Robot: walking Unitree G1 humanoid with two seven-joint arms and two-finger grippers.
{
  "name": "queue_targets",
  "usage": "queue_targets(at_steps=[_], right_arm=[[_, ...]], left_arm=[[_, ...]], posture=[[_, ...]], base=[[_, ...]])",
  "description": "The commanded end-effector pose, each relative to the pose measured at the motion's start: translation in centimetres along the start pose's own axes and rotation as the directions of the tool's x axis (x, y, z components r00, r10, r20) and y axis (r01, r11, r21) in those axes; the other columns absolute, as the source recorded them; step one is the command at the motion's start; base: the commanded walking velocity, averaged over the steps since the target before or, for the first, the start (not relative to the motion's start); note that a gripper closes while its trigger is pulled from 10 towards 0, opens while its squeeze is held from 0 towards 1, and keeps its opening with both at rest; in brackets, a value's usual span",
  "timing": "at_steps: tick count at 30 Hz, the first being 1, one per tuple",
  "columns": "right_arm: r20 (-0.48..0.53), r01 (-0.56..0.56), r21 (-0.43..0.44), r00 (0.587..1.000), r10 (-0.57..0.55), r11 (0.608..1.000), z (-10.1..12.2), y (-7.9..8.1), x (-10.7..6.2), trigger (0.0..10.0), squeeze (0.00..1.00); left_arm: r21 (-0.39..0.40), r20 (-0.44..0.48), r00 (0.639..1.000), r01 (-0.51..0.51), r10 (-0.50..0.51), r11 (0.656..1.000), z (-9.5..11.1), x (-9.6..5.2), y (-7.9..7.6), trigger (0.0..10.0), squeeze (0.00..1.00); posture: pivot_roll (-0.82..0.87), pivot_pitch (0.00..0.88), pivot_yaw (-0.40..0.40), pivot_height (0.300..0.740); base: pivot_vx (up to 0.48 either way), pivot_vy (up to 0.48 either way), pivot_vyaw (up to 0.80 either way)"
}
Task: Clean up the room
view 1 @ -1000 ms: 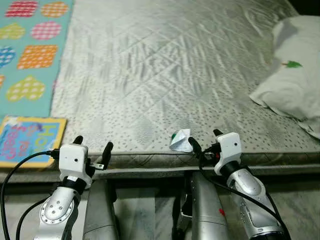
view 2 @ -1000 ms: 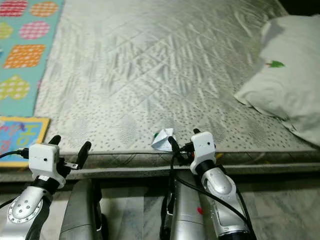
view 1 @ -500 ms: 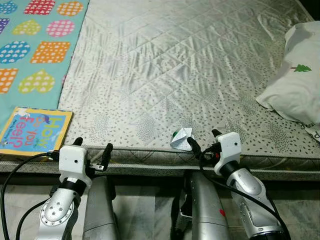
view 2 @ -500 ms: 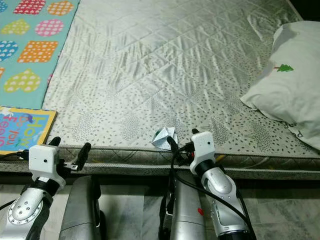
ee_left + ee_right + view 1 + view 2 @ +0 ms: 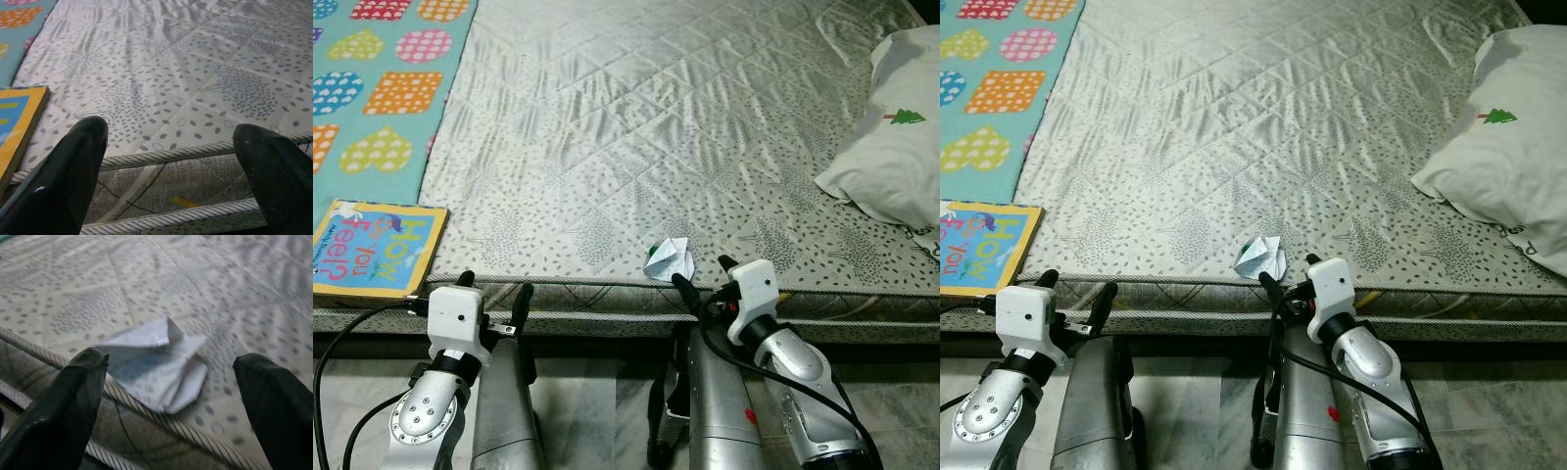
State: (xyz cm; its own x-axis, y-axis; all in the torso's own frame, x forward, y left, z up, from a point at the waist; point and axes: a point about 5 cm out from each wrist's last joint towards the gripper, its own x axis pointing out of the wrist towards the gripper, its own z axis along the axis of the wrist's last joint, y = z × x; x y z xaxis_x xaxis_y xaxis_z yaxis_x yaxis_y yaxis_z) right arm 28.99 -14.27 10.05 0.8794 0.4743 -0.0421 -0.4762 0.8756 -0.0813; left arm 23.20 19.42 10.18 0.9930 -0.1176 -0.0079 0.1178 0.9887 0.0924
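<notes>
Lower edge of the head view: two silver arms rise from the bottom of the frame. The left gripper, at lower left, has its two black fingers spread apart and holds nothing; it sits level with the near edge of the mattress, just right of a children's book. The right gripper, at lower centre-right, also has its fingers parted with nothing between them, and stands at the piped mattress border, just beside a crumpled white wrapper.

The wrapper lies on the mattress surface close to the near edge, a little right of centre; a small green patch shows on its left side. In the right wrist view the wrapper appears between the two fingertips, apart only from the right one.

The book rests flat at the left of the frame, its yellow border overhanging the near left corner of the mattress.

Middle ground: quilted grey-white mattress cover with a leaf-dot pattern, creased diagonally.

Far field: a teal play mat with patterned hearts and squares at upper left; a white pillow printed with a green tree at upper right
</notes>
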Motion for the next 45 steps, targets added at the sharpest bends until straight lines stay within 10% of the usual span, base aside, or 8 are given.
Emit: queue_targets(at_steps=[1,18,24,42,43,45], right_arm=[[-0.021,-0.044,-0.004,0.999,0.044,0.999,-0.5,0.4,-0.1,10.0,0.0],[-0.075,-0.008,0.041,0.997,0.011,0.999,-0.2,2.3,4.1,10.0,0.0],[-0.112,-0.006,0.008,0.994,0.007,1.0,-0.3,3.6,5.8,10.0,0.0],[-0.151,0.152,-0.158,0.973,-0.176,0.976,-0.9,3.0,6.8,10.0,0.0],[-0.142,0.151,-0.166,0.974,-0.176,0.974,-0.9,2.9,6.7,0.0,0.0],[-0.135,0.152,-0.172,0.975,-0.176,0.973,-0.8,2.9,6.7,0.0,0.0]], left_arm=[[0.008,-0.018,1.0,-0.007,0.007,1.0,-0.2,-0.4,0.3,10.0,0.0],[0.063,-0.012,1.0,-0.02,0.021,0.998,0.1,-0.4,1.0,10.0,0.0],[0.088,0.001,0.997,-0.072,0.073,0.993,0.8,-0.4,3.0,10.0,0.0],[0.087,-0.007,0.998,-0.055,0.056,0.995,0.8,-0.5,2.4,10.0,0.0],[0.089,-0.007,0.998,-0.058,0.059,0.994,0.8,-0.5,2.4,10.0,0.0],[0.09,-0.007,0.998,-0.06,0.061,0.994,0.8,-0.5,2.4,10.0,0.0]], posture=[[0.09,0.273,-0.046,0.517],[0.13,0.268,-0.028,0.517],[0.17,0.278,-0.031,0.517],[0.18,0.286,-0.016,0.517],[0.18,0.283,-0.018,0.517],[0.18,0.281,-0.019,0.517]], base=[[0.0,0.0,0.8],[0.0,0.0,0.14],[0.0,0.0,0.0],[0.0,0.0,0.0],[0.0,0.0,0.0],[0.0,0.0,0.0]])
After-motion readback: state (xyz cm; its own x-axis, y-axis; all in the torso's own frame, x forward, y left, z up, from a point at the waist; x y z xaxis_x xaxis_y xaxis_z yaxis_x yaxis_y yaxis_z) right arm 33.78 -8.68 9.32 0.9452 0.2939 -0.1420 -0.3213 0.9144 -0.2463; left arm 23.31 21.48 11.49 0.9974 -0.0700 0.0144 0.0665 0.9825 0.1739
